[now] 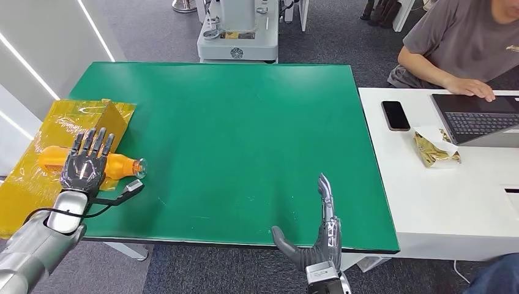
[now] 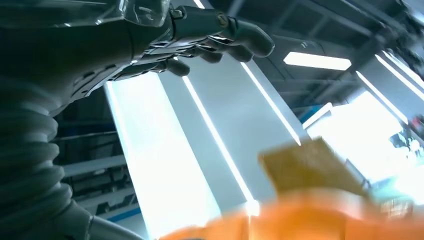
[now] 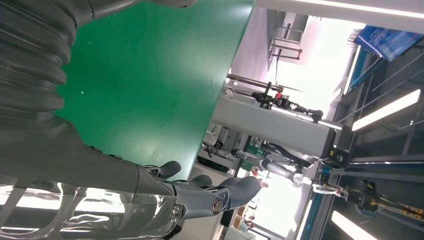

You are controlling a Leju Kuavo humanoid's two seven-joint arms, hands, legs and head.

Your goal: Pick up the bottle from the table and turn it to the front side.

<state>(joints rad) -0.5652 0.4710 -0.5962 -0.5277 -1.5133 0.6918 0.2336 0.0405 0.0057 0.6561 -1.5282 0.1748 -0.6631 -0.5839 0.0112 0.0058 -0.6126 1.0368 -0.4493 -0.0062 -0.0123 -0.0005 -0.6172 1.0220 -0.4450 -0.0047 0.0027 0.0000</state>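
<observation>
An orange bottle (image 1: pixel 121 165) lies on its side at the table's left edge, on a yellow plastic sheet (image 1: pixel 37 184), its clear cap toward the table's middle. My left hand (image 1: pixel 85 164) hovers flat over the bottle's middle, fingers spread and straight, holding nothing. In the left wrist view the bottle (image 2: pixel 300 222) is a blurred orange shape at the bottom, below the extended fingers (image 2: pixel 220 35). My right hand (image 1: pixel 318 236) stands at the table's near edge, fingers straight, thumb out, empty. The right wrist view shows its fingers (image 3: pixel 210 192) stretched along the green table (image 3: pixel 150 75).
A brown cardboard piece (image 1: pixel 113 119) stands on the sheet behind the bottle. The green table (image 1: pixel 245 141) spreads to the right. A white desk (image 1: pixel 447 190) beside it holds a phone (image 1: pixel 395 115), a laptop (image 1: pixel 480 119) and a wrapper; a person (image 1: pixel 459 43) sits there.
</observation>
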